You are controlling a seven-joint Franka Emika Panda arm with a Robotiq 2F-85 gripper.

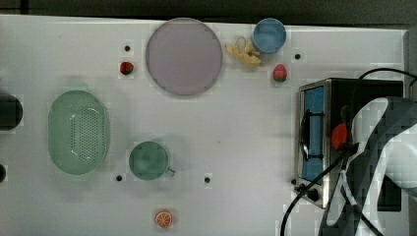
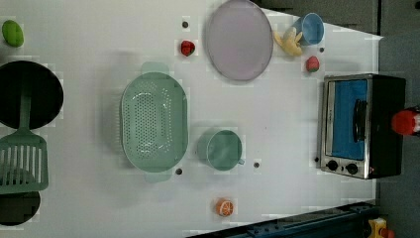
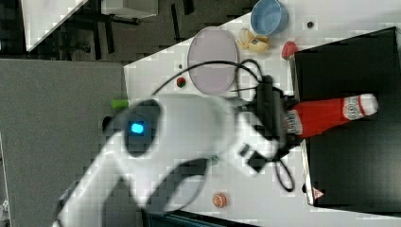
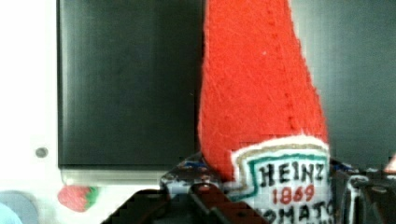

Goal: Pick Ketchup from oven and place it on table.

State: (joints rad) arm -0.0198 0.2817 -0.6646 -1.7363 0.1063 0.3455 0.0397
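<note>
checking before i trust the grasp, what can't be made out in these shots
- Ketchup base: in the right view the pincer covers its lower end.
- Oven top: in the top view the arm hides much of it, and the bottle shows as a small red patch.
- Label's lower lines: cut off by the wrist view's edge.
- Oven interior: the blue glass door hides it.

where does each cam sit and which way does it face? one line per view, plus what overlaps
Top view: overhead, looking straight down on the table; the arm covers part of the oven.
Left view: high, looking down across the table; Ketchup pokes in at the left view's right edge.
Right view: above and behind the arm, facing the oven top; gripper shut on Ketchup.
Wrist view: on the wrist, facing along the Ketchup toward the oven top.
Shared: top and left views both show the purple plate.
</note>
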